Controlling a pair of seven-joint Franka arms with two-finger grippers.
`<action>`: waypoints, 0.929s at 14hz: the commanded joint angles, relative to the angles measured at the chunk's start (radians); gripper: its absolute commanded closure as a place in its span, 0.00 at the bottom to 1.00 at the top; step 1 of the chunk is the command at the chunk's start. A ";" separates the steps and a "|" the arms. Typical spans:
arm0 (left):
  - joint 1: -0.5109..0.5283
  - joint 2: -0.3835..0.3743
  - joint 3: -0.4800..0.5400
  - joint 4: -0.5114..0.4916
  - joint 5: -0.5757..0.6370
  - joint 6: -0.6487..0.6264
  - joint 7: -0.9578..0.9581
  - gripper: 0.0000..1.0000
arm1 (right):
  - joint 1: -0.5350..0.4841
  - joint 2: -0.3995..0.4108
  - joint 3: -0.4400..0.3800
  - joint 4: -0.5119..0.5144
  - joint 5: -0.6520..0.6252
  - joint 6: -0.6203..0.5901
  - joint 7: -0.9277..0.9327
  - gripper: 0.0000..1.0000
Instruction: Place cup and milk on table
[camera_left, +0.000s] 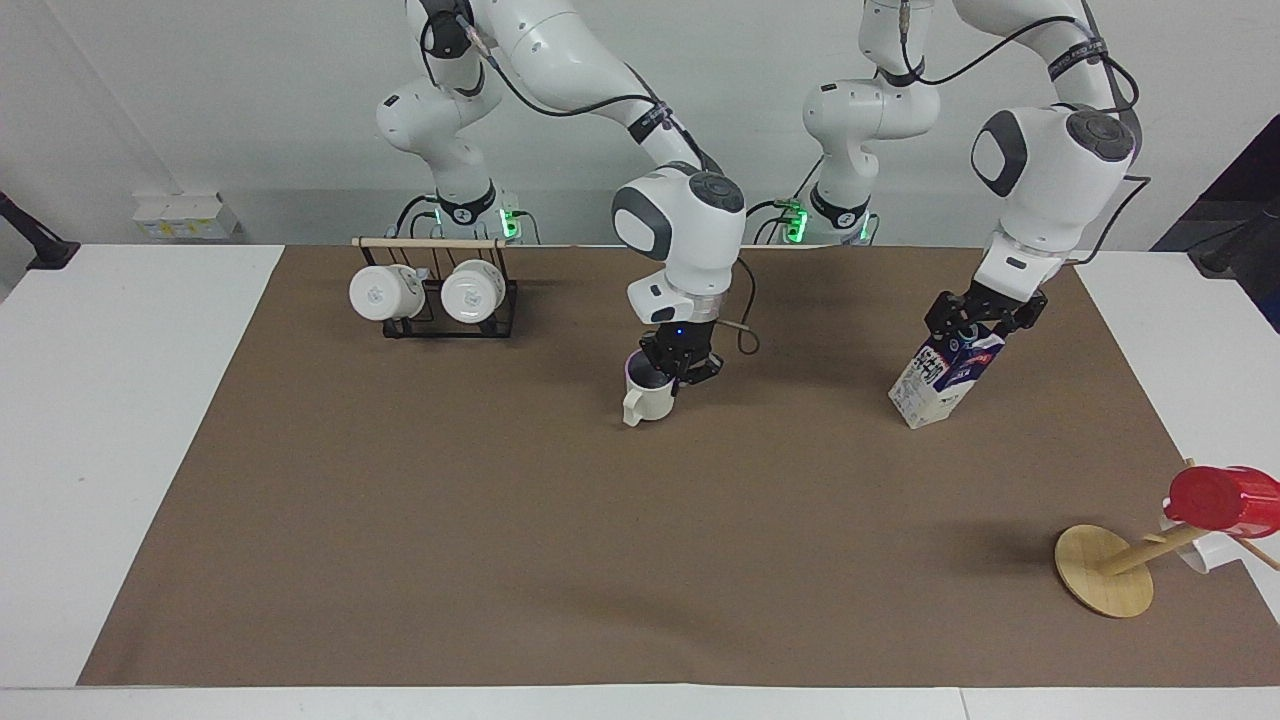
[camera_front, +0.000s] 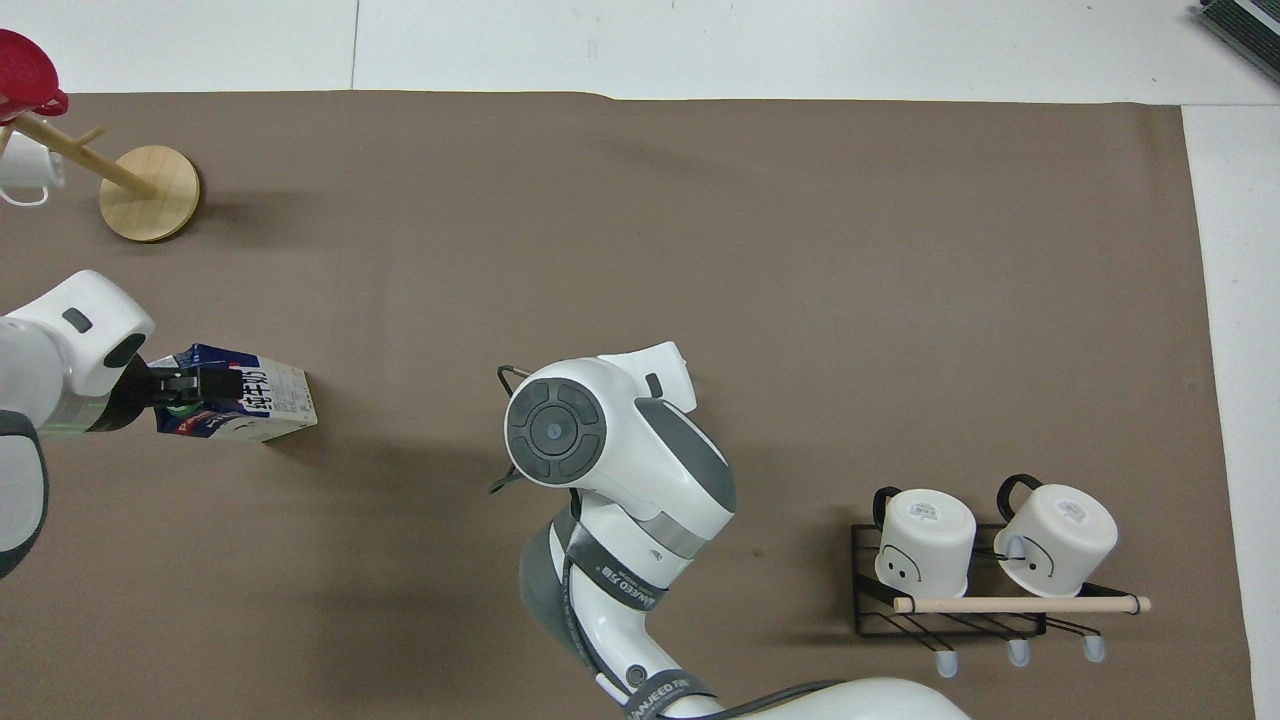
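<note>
Cup (camera_left: 648, 400) mid-mat in the clenched right gripper (camera_left: 678, 366); left gripper (camera_left: 980, 318) clamps the tilted milk (camera_left: 944, 374).

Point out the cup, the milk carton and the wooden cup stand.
cup (camera_left: 651, 402), facing view, on its outer wall.
milk carton (camera_left: 935, 388), facing view, on its printed side.
wooden cup stand (camera_left: 1100, 585), facing view, on its round base.

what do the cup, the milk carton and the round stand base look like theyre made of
The cup looks like glazed ceramic: smooth cream-white wall, thick rim, moulded loop handle; plastic can't be ruled out. The milk carton looks like coated paperboard: flat printed panels, sharp folded edges, gable top. The round stand base looks like pale wood or bamboo, matte tan like its pole.
</note>
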 joint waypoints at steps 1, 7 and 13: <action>-0.007 -0.014 0.001 -0.021 0.011 0.023 -0.041 0.38 | -0.009 0.005 0.004 0.006 -0.015 0.030 0.038 1.00; -0.005 -0.008 0.001 -0.010 0.011 0.020 -0.042 0.49 | -0.013 0.008 0.004 -0.017 -0.006 0.052 0.037 1.00; -0.008 0.012 -0.001 0.030 0.011 0.005 -0.071 0.58 | -0.022 0.005 0.002 -0.005 0.000 0.053 0.024 0.00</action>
